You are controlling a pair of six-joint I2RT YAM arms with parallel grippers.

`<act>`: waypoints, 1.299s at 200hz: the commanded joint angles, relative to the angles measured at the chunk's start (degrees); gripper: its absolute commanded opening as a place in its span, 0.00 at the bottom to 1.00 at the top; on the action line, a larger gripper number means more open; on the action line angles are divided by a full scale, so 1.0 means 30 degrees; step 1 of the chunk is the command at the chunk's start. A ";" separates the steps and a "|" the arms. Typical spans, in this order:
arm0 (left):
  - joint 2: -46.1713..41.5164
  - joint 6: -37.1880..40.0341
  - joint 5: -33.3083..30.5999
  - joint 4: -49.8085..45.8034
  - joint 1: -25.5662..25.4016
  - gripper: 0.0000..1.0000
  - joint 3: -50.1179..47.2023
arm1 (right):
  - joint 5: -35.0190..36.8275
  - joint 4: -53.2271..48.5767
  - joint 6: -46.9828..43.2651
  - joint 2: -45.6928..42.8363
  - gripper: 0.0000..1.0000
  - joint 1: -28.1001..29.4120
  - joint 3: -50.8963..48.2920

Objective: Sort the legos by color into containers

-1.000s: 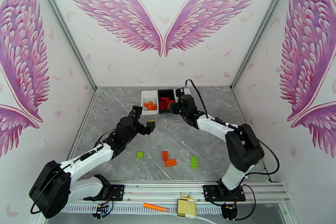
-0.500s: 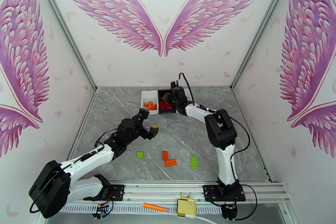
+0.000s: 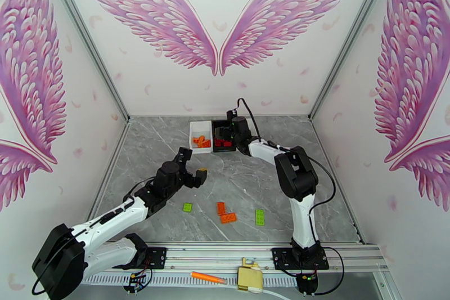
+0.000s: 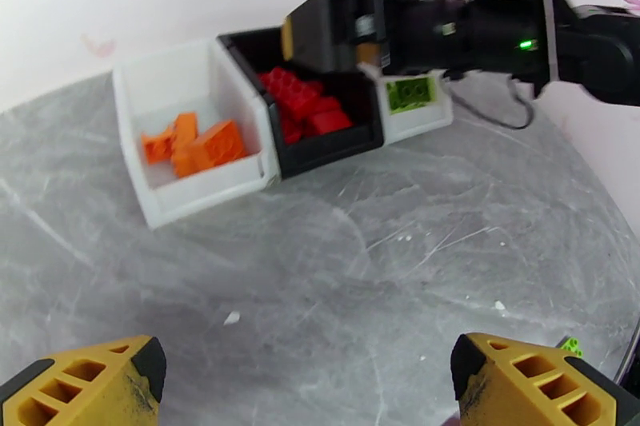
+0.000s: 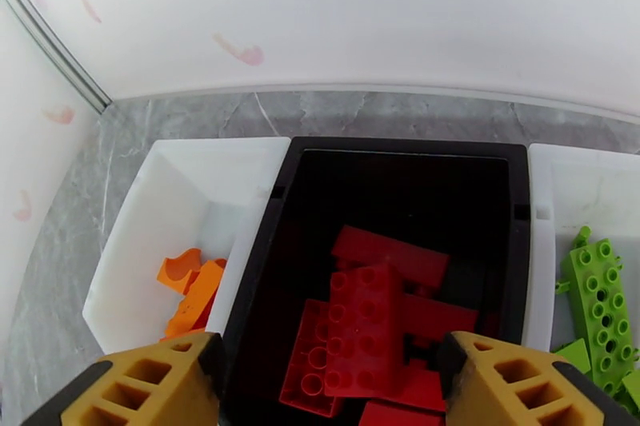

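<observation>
**Both grippers released; right one over the black bin**

At the near edge, in front of the arm bases, an orange marker pen (image 3: 208, 278) lies on the rail. Further in, four loose legos rest on the grey marble table (image 3: 242, 183). They are a small green brick (image 3: 187, 207), an orange brick (image 3: 221, 208) just beside a second orange brick (image 3: 228, 218), and a longer green brick (image 3: 260, 216) off to their right.

Beyond them, left of centre, the left gripper (image 4: 308, 380) hovers above bare tabletop. Its yellow fingers are spread wide and hold nothing.

Near the back wall (image 3: 225, 93), three bins stand side by side in a row. The left white bin (image 5: 184, 196) holds a few orange bricks (image 5: 192, 292) at its near end. The black bin (image 5: 400, 144) in the middle holds a heap of red bricks (image 5: 364, 324). The right white bin (image 5: 576, 180) holds green bricks (image 5: 596, 292).

The right gripper (image 5: 330, 376) hangs directly over the black bin with its fingers well apart and grasps nothing. The red bricks lie below it on the bin floor.
</observation>
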 commanded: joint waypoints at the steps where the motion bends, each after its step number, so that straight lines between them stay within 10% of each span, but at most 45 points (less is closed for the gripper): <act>1: -0.0792 -0.3361 -0.1828 -0.4093 -0.0389 0.99 0.0784 | -0.0783 0.1171 -0.0906 -0.2180 0.78 0.0275 -0.1386; 81: 0.1442 -0.9062 -0.1224 -1.3991 -0.2638 0.97 0.3240 | -0.3727 0.3202 -0.3148 -0.6879 0.81 0.0454 -0.6700; 260: 0.8043 -0.9047 -0.0830 -1.4615 -0.4390 0.55 0.4865 | -0.2731 0.3026 -0.3336 -0.8143 0.81 0.0421 -0.8279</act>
